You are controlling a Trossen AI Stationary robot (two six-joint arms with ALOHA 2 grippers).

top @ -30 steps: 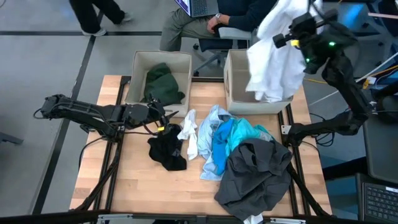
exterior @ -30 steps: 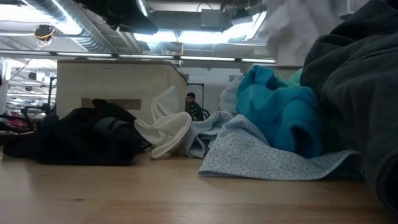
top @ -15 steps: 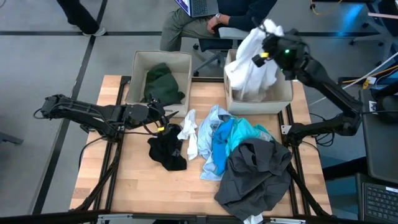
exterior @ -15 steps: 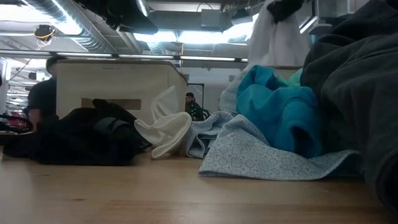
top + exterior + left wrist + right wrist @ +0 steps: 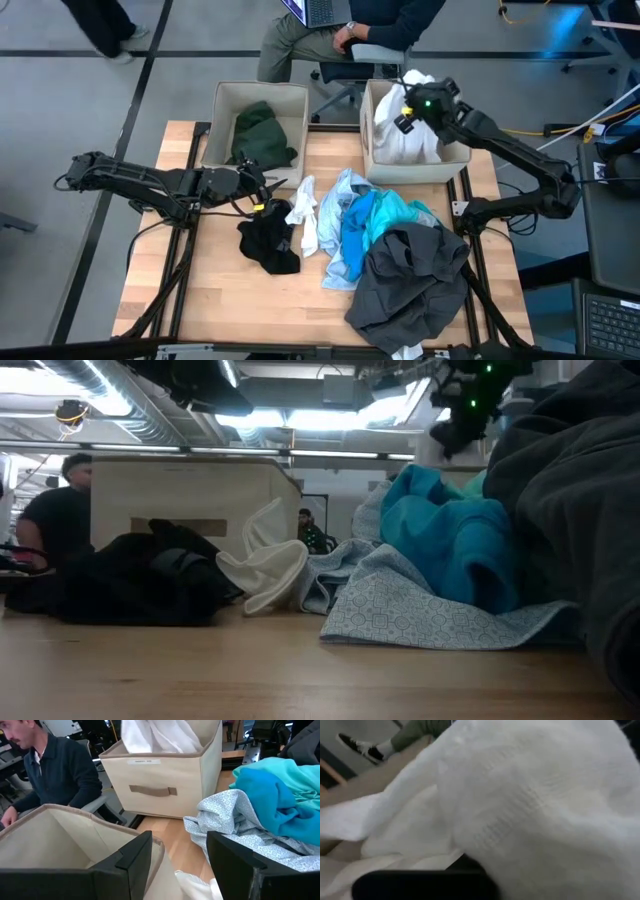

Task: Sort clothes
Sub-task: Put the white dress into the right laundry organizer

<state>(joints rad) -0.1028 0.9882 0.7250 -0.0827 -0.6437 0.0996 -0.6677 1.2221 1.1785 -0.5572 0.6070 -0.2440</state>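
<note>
A large white garment (image 5: 400, 140) hangs into the right beige bin (image 5: 412, 172) from my right gripper (image 5: 412, 108), which is shut on it. A dark green garment (image 5: 262, 135) lies in the left beige bin (image 5: 225, 100). My left gripper (image 5: 268, 188) is open and empty, at about rim height beside the left bin, just far of the small black garment (image 5: 268, 242). A small cream cloth (image 5: 305, 215), the pale blue garment (image 5: 338, 235), the turquoise one (image 5: 385, 215) and the large dark grey one (image 5: 410, 285) lie heaped on the table. My right gripper holds the white garment at its top (image 5: 412, 80), from above and slanting from the table's right. In the right wrist view the cloth (image 5: 530, 805) covers the fingers, so the place of contact and the number of layers do not show. The garment hangs with its lower part in the right bin.
A person (image 5: 345, 25) sits on a chair just beyond the table's far edge, between the bins. Another person (image 5: 60, 510) shows behind the table at the left. Bare wood lies at the table's near left (image 5: 230, 310).
My right gripper has come down and toward the table's left with the white garment. The garment hung high above the right bin before; now it is partly lowered into the bin and still hangs from the gripper.
</note>
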